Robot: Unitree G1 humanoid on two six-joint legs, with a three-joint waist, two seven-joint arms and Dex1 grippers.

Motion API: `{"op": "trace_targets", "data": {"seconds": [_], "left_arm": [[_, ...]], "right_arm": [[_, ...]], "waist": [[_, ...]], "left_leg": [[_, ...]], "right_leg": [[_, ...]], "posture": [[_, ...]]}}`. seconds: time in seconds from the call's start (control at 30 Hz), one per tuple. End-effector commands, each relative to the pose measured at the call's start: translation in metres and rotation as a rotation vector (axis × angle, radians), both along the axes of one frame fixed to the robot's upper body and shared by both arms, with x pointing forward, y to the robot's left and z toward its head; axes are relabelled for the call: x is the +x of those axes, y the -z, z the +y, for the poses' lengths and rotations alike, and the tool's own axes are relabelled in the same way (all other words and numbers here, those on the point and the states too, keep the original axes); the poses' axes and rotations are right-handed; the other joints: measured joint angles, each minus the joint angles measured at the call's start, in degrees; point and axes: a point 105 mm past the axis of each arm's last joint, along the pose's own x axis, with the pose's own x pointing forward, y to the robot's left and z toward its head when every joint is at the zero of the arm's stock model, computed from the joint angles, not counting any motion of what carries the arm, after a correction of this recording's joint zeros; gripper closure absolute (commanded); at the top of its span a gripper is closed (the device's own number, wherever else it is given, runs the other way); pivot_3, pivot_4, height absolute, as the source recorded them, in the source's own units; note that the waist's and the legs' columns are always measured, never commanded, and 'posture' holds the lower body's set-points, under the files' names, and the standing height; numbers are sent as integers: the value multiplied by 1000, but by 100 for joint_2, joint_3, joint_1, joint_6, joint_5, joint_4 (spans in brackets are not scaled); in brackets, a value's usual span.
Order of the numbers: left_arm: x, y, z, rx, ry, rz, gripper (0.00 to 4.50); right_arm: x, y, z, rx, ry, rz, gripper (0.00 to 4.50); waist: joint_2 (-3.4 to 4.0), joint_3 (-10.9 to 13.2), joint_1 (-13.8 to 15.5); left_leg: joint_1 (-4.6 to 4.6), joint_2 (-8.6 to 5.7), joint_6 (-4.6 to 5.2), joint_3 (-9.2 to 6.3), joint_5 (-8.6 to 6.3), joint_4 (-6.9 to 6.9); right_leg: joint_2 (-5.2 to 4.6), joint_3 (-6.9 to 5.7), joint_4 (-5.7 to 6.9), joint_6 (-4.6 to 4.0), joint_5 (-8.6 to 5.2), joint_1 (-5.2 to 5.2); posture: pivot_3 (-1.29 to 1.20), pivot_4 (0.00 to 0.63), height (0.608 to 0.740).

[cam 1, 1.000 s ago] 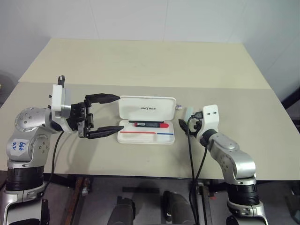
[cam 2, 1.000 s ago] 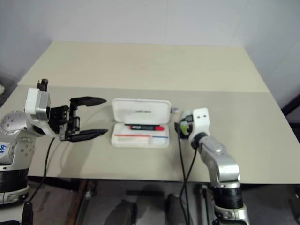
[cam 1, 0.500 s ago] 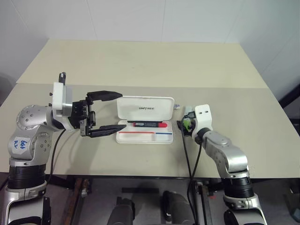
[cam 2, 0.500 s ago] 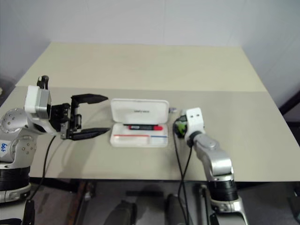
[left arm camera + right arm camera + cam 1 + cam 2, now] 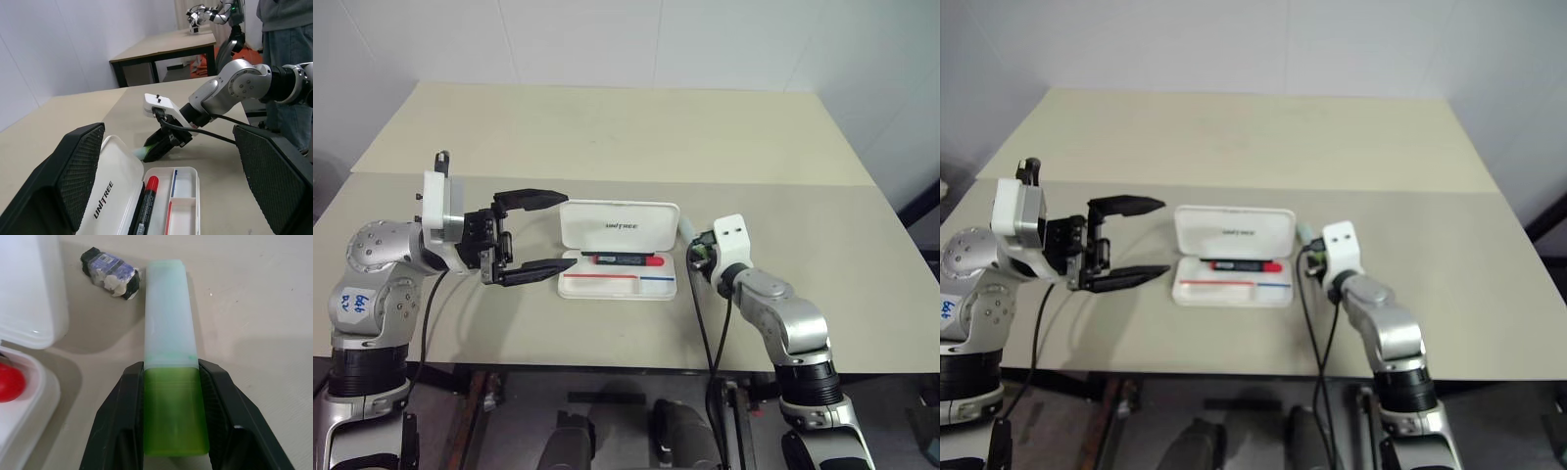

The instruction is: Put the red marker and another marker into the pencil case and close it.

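**Right tool clamped on green highlighter beside open case**

Since one second ago: right tool (image 5: pixel 171 421) still at the green highlighter (image 5: pixel 170 382), with both black fingers (image 5: pixel 122 426) pressed against its green body. Left tool (image 5: pixel 533 235) unchanged, same place, same wide spread.

Highlighter held just above the beige worktop (image 5: pixel 607 127), just beside the right end of the pencil case (image 5: pixel 619 253), pale translucent cap pointing away from the wrist. Green part between the fingers, cap part free in front of them. Lifted slightly: underside clear of the worktop.

Small grey-black object (image 5: pixel 111 273) on the worktop near the cap end, close to the corner of the case lid, apart from the highlighter.

Pencil case open, lid tilted up toward the far side, dark logo on the inner face, base flat on the worktop. Red marker (image 5: pixel 622 260) already inside, lying lengthwise along the back part of the base next to the hinge, red end toward the right tool. Red and blue stripes in the front part of the base.

Left tool released, hanging above the worktop at the left end of the case, pointing toward it, holding nothing, no contact with the case.

Person standing in the background of the left wrist view (image 5: pixel 286 29), behind the right arm.
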Motion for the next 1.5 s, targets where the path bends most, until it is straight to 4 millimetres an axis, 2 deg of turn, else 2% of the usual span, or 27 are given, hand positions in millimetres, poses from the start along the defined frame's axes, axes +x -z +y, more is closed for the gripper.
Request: {"op": "trace_targets", "data": {"seconds": [0.03,0.2,0.33,0.47,0.53,0.63,0.83,1.0,1.13,1.37,1.5], "left_arm": [[-8,-10,0,-16,6,-52,0],[-11,-10,1,-23,1,-48,0],[-9,-11,5,-25,-17,-42,0],[-10,-10,9,-27,-34,-38,0],[-10,-9,10,-31,-41,-33,0],[-11,-8,13,-37,-53,-26,0],[-15,-5,23,-60,-107,-20,0],[-20,1,34,-63,-150,-15,0],[-25,12,44,-18,-168,-8,0],[-28,25,66,15,-246,-8,0],[-31,29,69,8,-264,-10,0]], "right_arm": [[14,-17,-30,-20,115,-80,3366],[31,-64,-42,47,172,-266,3366],[34,-99,-40,86,126,-392,3366],[27,-127,-29,130,22,-478,3366],[16,-139,-17,164,-94,-493,3366],[2,-148,-5,172,-235,-491,3366],[-35,-150,7,122,-558,-393,3366],[-73,-125,17,3,-867,-157,3366],[-80,-106,27,-126,-970,-84,3366],[-84,-81,59,-331,-1116,-51,3366],[-82,-79,81,-331,-1151,-70,3366]], "waist": [[1,1,-10],[6,4,-29],[10,6,-54],[11,7,-47],[14,9,-38],[15,9,-32],[16,10,-22],[16,11,-26],[16,11,-47],[17,11,-25],[16,11,-23]], "left_leg": [[-1,0,0,2,0,0],[-11,1,0,4,0,-18],[-12,11,0,9,0,-35],[-14,16,0,8,-1,-40],[-16,15,0,8,-1,-39],[-20,13,1,7,-1,-37],[-22,13,2,3,-2,-36],[-21,15,3,3,-2,-34],[-16,17,3,13,-3,-32],[-16,18,3,10,-3,-28],[-20,19,-4,6,-7,-30]], "right_leg": [[0,1,-1,0,0,0],[0,1,-5,-1,-1,-18],[12,2,0,-8,-5,-26],[15,1,0,-10,-6,-27],[12,0,-1,-10,-6,-26],[8,-1,-4,-8,-6,-26],[4,-5,-33,-8,-6,-24],[5,-7,-37,-8,-7,-21],[9,-3,-37,-9,-7,-21],[8,-5,-39,-13,-9,-21],[4,-8,-48,-11,-8,-22]], "posture": [[0,150,740],[0,150,740],[0,150,740],[0,150,740],[0,150,740],[0,150,740],[0,150,740],[0,150,740],[0,150,740],[0,150,740],[0,150,740]]}}
